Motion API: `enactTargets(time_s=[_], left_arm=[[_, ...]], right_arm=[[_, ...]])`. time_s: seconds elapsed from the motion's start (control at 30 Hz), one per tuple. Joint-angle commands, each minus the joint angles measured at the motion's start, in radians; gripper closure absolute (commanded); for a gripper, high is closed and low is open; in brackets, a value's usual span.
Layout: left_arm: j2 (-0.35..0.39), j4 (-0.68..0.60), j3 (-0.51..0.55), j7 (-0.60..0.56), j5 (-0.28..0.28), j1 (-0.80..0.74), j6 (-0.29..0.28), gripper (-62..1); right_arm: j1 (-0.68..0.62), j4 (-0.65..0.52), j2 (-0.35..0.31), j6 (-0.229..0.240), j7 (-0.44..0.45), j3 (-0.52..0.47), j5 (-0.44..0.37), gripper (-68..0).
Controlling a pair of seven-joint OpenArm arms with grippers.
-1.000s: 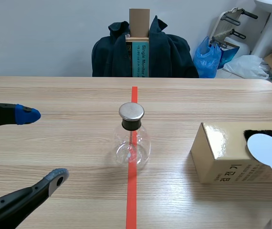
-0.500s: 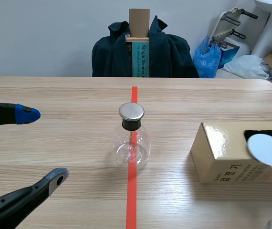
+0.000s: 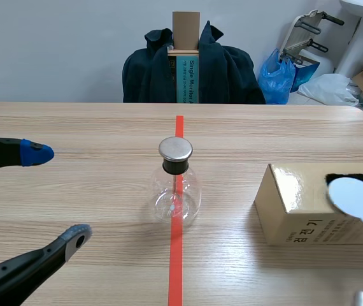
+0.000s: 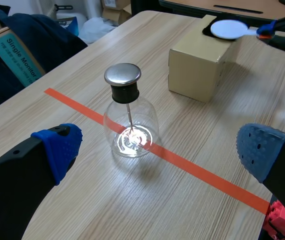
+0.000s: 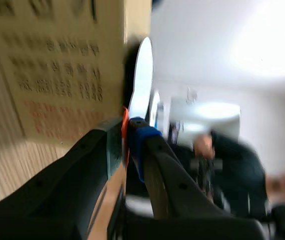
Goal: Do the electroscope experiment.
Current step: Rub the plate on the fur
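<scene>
On the left, the left gripper (image 3: 57, 194) is held well above the table (image 3: 73, 121). Its two fingers are spread wide apart, and nothing is held between them.

In the middle, a round glass bottle (image 3: 176, 191) is seen standing upright on the red tape line (image 3: 176, 255). It is closed with a shiny metal cap (image 3: 175, 148), and a thin rod hangs down inside it. The bottle is ahead of the left gripper and is not touched by it.

To the right, well apart from the bottle, a brown box (image 3: 296, 204) is set on the table. Something black (image 3: 360, 177) lies on top of it. A white round paddle (image 3: 356, 197) is held over the black thing. Its thin handle is squeezed between the fingers of the right gripper (image 5: 126, 135).
</scene>
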State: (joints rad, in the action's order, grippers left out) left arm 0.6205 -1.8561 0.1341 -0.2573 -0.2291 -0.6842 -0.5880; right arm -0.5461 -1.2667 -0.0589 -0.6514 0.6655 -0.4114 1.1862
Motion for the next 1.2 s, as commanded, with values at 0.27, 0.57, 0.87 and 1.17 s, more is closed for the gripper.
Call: enactTargets(time_s=[0.27, 0.57, 0.87, 1.17], left_arm=[[-0.005, -0.005, 0.003, -0.007, -0.014, 0.003, 0.002, -62.3], [-0.005, -0.005, 0.003, -0.007, -0.014, 0.003, 0.002, -62.3], [-0.005, -0.005, 0.003, -0.007, -0.014, 0.003, 0.002, -62.3], [-0.005, -0.005, 0.003, -0.007, -0.014, 0.003, 0.002, -62.3]], right_arm=[[0.004, -0.004, -0.018, -0.045, -0.01, -0.005, 0.01, -0.6], [0.012, -0.004, -0.021, -0.061, 0.029, -0.002, 0.014, -0.7], [0.015, -0.004, -0.029, -0.063, 0.066, 0.003, 0.021, -0.6], [0.019, -0.004, -0.028, -0.049, 0.045, 0.012, 0.029, -0.6]])
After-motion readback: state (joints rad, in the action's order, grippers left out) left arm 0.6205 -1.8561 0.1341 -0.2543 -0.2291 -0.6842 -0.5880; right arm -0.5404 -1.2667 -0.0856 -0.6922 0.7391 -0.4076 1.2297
